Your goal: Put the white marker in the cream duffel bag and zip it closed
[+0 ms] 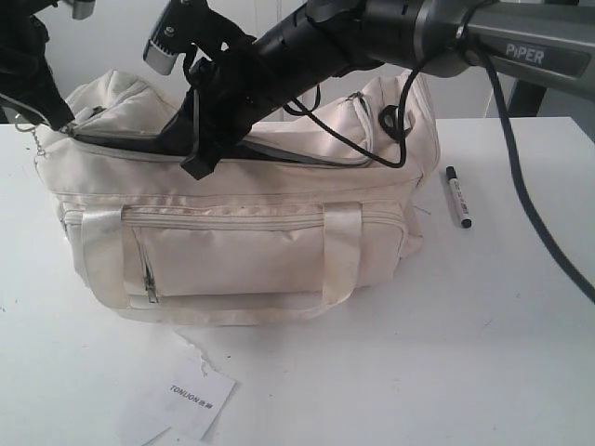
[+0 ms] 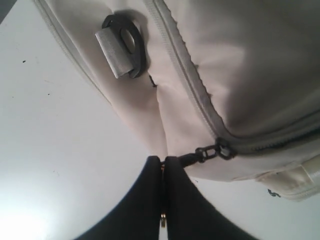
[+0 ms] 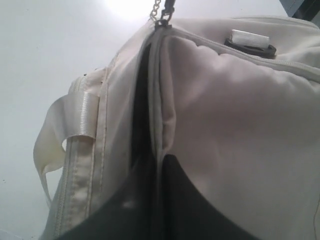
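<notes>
The cream duffel bag (image 1: 242,242) lies on the white table with its top zip partly open on a dark slit (image 3: 141,100). At the bag's left end, my left gripper (image 1: 58,116) (image 2: 164,161) is shut on the chain pull of the top zip, and the slider (image 2: 223,149) sits just beyond its tips. My right gripper (image 1: 198,165) (image 3: 157,159) reaches across the bag top and is shut on the edge of the flap beside the opening. The white marker (image 1: 457,197) lies on the table to the right of the bag, away from both grippers.
A white paper tag (image 1: 191,400) with printed text lies near the table's front edge. A black strap clip (image 2: 125,45) (image 3: 250,42) sits on the bag's end. A satin strap handle (image 3: 75,120) loops over the front. My right arm's cable (image 1: 521,186) hangs over the marker's side.
</notes>
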Controlling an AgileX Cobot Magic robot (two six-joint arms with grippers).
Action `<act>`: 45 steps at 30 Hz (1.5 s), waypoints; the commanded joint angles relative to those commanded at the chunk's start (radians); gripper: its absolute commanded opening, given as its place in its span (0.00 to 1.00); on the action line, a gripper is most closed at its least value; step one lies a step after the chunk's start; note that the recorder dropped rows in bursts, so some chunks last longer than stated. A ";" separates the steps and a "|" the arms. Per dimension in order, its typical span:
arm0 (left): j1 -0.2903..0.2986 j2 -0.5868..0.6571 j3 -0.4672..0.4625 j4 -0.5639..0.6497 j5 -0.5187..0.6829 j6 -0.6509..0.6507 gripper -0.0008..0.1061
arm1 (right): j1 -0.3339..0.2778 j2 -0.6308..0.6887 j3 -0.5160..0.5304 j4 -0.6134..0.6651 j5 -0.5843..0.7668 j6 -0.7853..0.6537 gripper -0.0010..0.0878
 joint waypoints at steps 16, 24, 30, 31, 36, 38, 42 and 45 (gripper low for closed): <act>0.000 0.046 0.000 0.000 -0.118 -0.006 0.13 | 0.000 0.000 0.000 0.000 0.014 0.000 0.01; 0.000 0.064 0.000 0.000 -0.159 -0.062 0.19 | 0.000 0.000 0.000 -0.002 0.016 0.000 0.01; 0.000 0.028 0.000 0.000 -0.111 -0.063 0.54 | 0.000 0.000 0.000 -0.003 0.014 0.000 0.01; 0.000 0.013 0.000 0.000 -0.097 -0.049 0.58 | 0.000 0.000 0.000 -0.003 0.012 0.000 0.01; 0.000 -0.067 0.000 -0.078 -0.069 0.065 0.61 | 0.000 0.000 0.000 -0.017 0.003 0.000 0.02; 0.000 -0.081 0.000 -0.192 -0.065 0.178 0.61 | 0.000 -0.002 0.000 -0.056 -0.014 -0.006 0.03; 0.000 -0.081 0.004 -0.465 -0.010 0.461 0.61 | 0.000 -0.010 0.000 -0.089 -0.052 0.000 0.02; 0.000 -0.079 0.035 -0.555 0.007 0.633 0.61 | 0.000 -0.012 0.000 -0.089 -0.056 0.002 0.01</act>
